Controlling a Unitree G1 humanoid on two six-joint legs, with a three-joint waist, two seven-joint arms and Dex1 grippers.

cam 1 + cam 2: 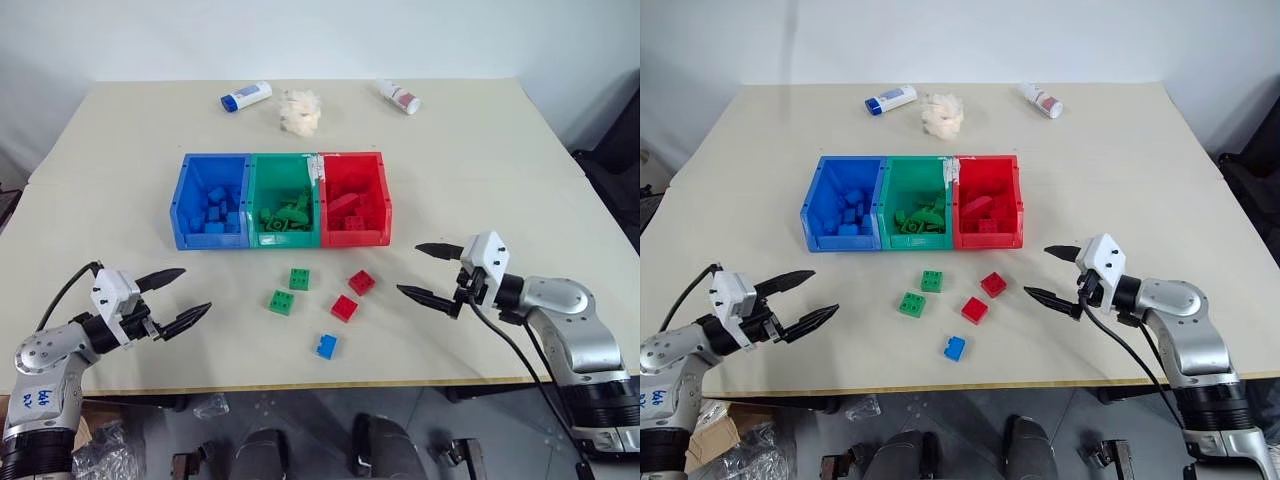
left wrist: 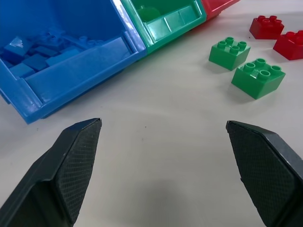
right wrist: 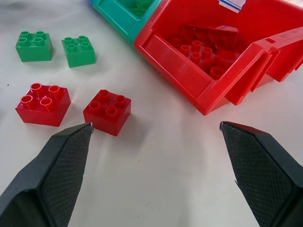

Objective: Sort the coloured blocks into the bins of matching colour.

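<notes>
From the head, the left gripper (image 1: 172,299) and right gripper (image 1: 427,271) both gape wide and empty over the table (image 1: 500,160); five blocks lie loose before the joined bins (image 1: 280,200): two green, two red, one blue (image 1: 326,346) nearest the edge. Left wrist: green blocks (image 2: 258,77) sit near the green bin; right wrist: a red block (image 3: 107,111) lies just beside the fingertip (image 3: 66,161), near the red bin (image 3: 208,90).
</notes>
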